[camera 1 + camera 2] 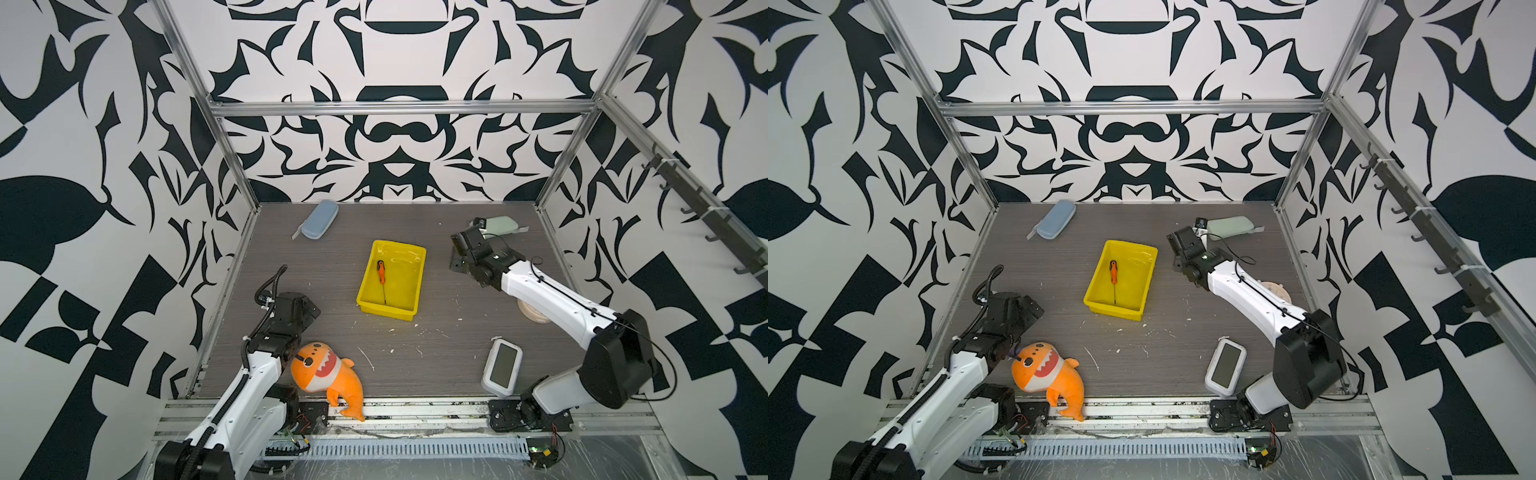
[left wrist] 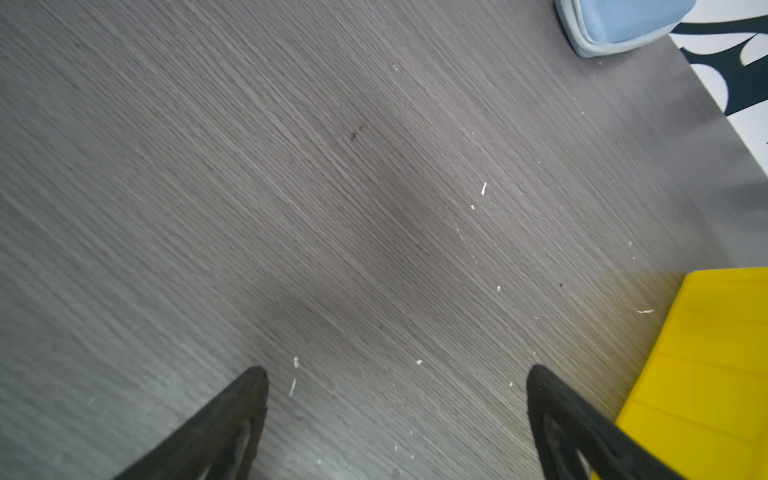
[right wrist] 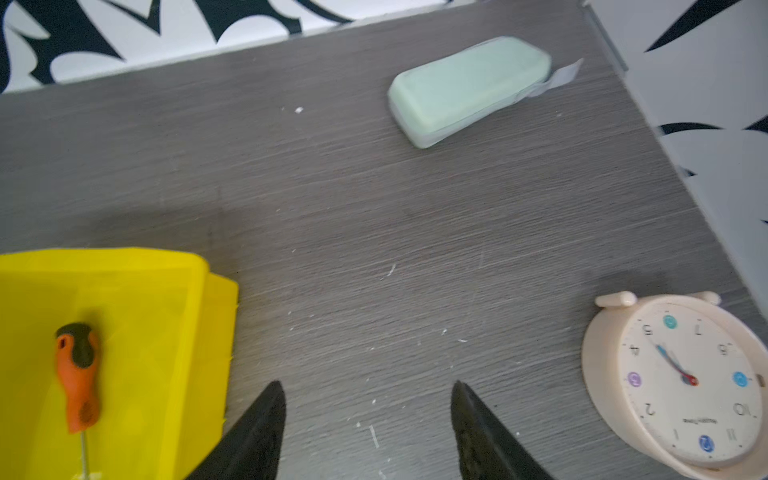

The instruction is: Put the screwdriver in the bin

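The right gripper (image 3: 368, 386) stands released: in the right wrist view its two dark fingers are spread apart with only bare tabletop between them, and they hold and touch nothing. It hangs above the table just beside the bin (image 1: 386, 311), on the side toward the pale green case (image 3: 467, 89). The left gripper (image 2: 397, 370) is also spread wide, its fingers clear of everything, with the bin's yellow wall just beside one finger in the left wrist view. The screwdriver (image 1: 380, 276) lies inside the bin, flat on its floor near the left wall, with its orange handle and black cap toward the back wall and its thin shaft pointing toward the front. The bin sits near the middle of the table (image 1: 436, 353), a grey wood-grain surface scattered with small white flecks. A light blue case (image 1: 319, 219) lies at the back left and the green case at the back right, each with a grey tab at one end. A cream analog alarm clock (image 3: 681, 382) lies face up on the right, largely under the right arm in both top views. A white digital clock (image 1: 502, 368) lies near the front right, and an orange plush shark (image 1: 320, 370) lies at the front left, its tail over the table's edge. Walls (image 1: 395, 145) printed with bold black-and-white shapes enclose the table, framed by aluminium rails (image 1: 403, 107).
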Available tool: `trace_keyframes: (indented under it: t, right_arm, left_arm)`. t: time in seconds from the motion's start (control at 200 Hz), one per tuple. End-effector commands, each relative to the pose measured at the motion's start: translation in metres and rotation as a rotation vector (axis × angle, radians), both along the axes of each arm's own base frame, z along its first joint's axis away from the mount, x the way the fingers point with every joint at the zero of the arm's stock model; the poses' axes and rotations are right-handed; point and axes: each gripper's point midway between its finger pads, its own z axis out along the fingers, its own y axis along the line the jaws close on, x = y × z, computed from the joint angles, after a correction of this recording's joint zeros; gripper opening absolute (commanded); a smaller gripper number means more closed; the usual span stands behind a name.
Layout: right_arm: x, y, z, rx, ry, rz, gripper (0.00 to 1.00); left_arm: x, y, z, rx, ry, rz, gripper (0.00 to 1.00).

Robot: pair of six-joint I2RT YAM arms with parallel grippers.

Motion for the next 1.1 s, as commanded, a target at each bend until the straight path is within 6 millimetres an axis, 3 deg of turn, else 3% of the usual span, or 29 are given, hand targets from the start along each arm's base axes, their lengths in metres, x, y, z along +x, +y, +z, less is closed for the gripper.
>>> trace_keyframes:
  t: [0.0, 0.035, 0.085, 0.165, 0.275, 0.335, 0.57, 0.78, 1.095]
  right_arm:
    - [0.016, -0.007, 0.035, -0.018, -0.202, -0.036, 0.73]
    - [0.017, -0.010, 0.031, -0.048, -0.213, -0.038, 0.85]
    - [0.017, -0.021, 0.026, -0.119, -0.220, -0.068, 0.91]
    - [0.017, -0.043, 0.019, -0.275, -0.242, -0.134, 0.95]
    - [0.015, -0.079, 0.023, -0.538, -0.323, -0.298, 0.90]
    - [0.017, -0.087, 0.019, -0.611, -0.317, -0.295, 0.89]
    - [0.017, -0.109, -0.018, -0.531, -0.271, -0.247, 0.89]
    - [0.015, -0.137, -0.019, -0.537, -0.276, -0.298, 0.89]
    - [0.011, -0.148, -0.044, -0.515, -0.246, -0.235, 0.86]
  left_arm:
    - [0.004, 0.000, 0.010, -0.004, -0.021, 0.002, 1.00]
    - [0.004, 0.000, 0.011, -0.004, -0.026, 0.003, 1.00]
    - [0.003, 0.000, 0.011, -0.006, -0.033, 0.006, 1.00]
    - [0.003, 0.001, 0.013, -0.008, -0.048, 0.010, 1.00]
    - [0.002, 0.001, 0.015, -0.011, -0.057, 0.006, 1.00]
    - [0.001, 0.001, 0.015, -0.012, -0.059, 0.005, 1.00]
    - [0.000, 0.003, 0.015, -0.011, -0.071, 0.020, 1.00]
    - [0.003, 0.002, 0.013, -0.013, -0.063, 0.025, 1.00]
    - [0.006, 0.001, 0.007, -0.007, -0.010, 0.022, 1.00]
